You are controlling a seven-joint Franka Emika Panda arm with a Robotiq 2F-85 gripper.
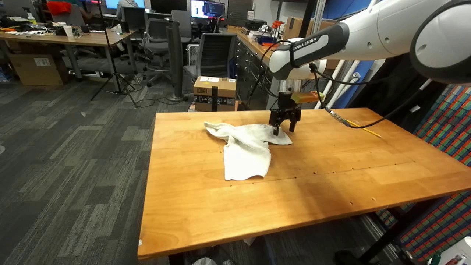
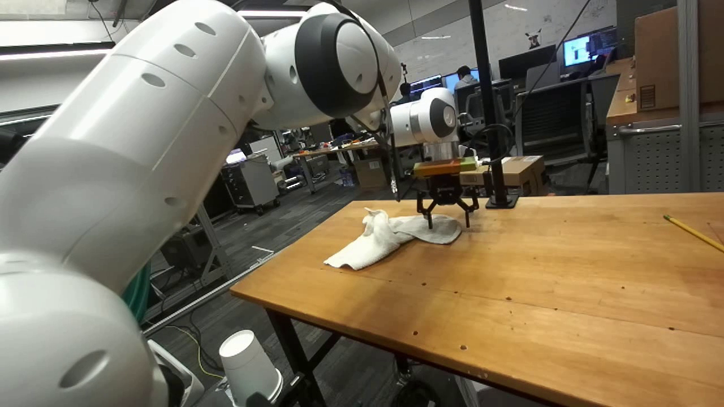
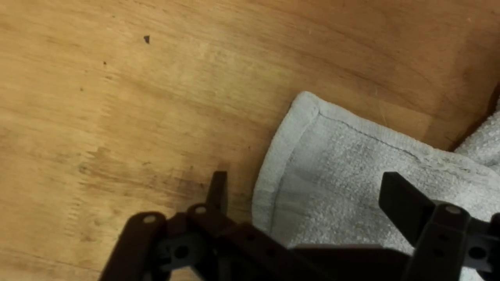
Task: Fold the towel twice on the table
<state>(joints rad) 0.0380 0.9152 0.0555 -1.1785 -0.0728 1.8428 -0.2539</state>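
Fingers (image 3: 404,207) of your gripper (image 2: 448,225) stand spread wide and have hold of nothing. Your towel (image 1: 246,162) lies rumpled on the table (image 1: 198,217), one flap of it beneath them; in the wrist view its hemmed edge runs between the two, so you have one finger above cloth and its partner above bare wood. Whether either fingertip touches the surface, you cannot tell here. In both exterior views the towel's bunched middle sits near the fingers, while a further flap spreads out farther from them. Well apart from your fingers, on the same table, lies a yellow pencil (image 2: 693,232).
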